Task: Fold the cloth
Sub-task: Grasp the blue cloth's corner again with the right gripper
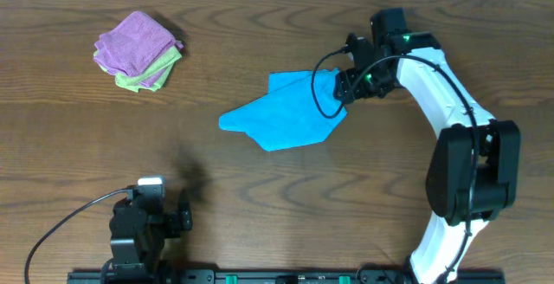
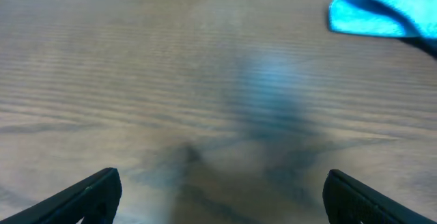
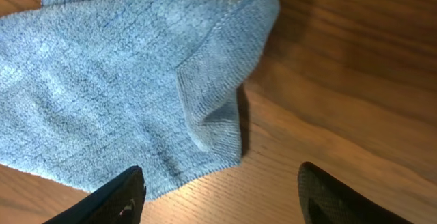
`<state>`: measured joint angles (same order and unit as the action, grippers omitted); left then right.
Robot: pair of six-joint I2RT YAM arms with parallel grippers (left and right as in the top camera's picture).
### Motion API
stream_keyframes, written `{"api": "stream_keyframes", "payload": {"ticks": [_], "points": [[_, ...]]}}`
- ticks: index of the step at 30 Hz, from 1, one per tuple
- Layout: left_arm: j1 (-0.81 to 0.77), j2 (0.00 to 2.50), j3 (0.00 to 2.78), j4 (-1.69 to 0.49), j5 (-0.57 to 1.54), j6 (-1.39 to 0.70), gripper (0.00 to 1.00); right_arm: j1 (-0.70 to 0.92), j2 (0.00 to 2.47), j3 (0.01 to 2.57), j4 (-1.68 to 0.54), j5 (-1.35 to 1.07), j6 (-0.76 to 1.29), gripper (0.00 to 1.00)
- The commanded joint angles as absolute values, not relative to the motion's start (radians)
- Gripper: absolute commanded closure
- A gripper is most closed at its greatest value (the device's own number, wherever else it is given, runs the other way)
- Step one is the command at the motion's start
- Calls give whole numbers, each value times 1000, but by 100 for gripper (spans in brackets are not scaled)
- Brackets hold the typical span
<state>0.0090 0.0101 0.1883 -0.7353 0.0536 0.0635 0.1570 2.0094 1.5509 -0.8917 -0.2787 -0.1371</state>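
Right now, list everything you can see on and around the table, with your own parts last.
blue cloth: one, sky blue, middle of the table, rumpled and not lying flat
purple cloth: one, purple, folded, far left part of the table, on top of a small stack
green cloth: one, light green, folded, under the purple one, only its edges showing
table: one, dark brown wood, under everything
left gripper: one, black, open, over bare wood near the front left, apart from the blue cloth
right gripper: one, black fingers on a white arm, open, at the right edge of the blue cloth
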Motion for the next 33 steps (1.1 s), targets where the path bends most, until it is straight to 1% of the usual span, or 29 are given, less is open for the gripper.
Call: {"api": "stream_keyframes", "payload": {"ticks": [1, 6, 11, 15, 16, 21, 24, 27, 33], "points": [[6, 4, 183, -716, 127, 67, 4, 183, 2015, 1534, -872, -312, -151, 28], [6, 4, 183, -714, 185, 67, 5, 220, 2032, 1526, -836, -311, -151, 28], [6, 4, 183, -714, 185, 67, 5, 244, 2082, 1526, -815, -278, -143, 29], [6, 4, 183, -714, 185, 67, 5, 247, 2119, 1526, -815, -269, -142, 32], [6, 4, 183, -714, 185, 67, 5, 247, 2127, 1526, -814, -268, -142, 34], [6, 4, 183, -714, 185, 67, 5, 247, 2131, 1527, -791, -250, -142, 56], [6, 4, 183, -714, 185, 67, 5, 247, 2131, 1527, -788, -231, -143, 74], [6, 4, 183, -714, 185, 67, 4, 247, 2131, 1530, -788, -223, -142, 99], [6, 4, 183, -714, 184, 67, 5, 249, 2099, 1547, -794, -199, -143, 99]]}}
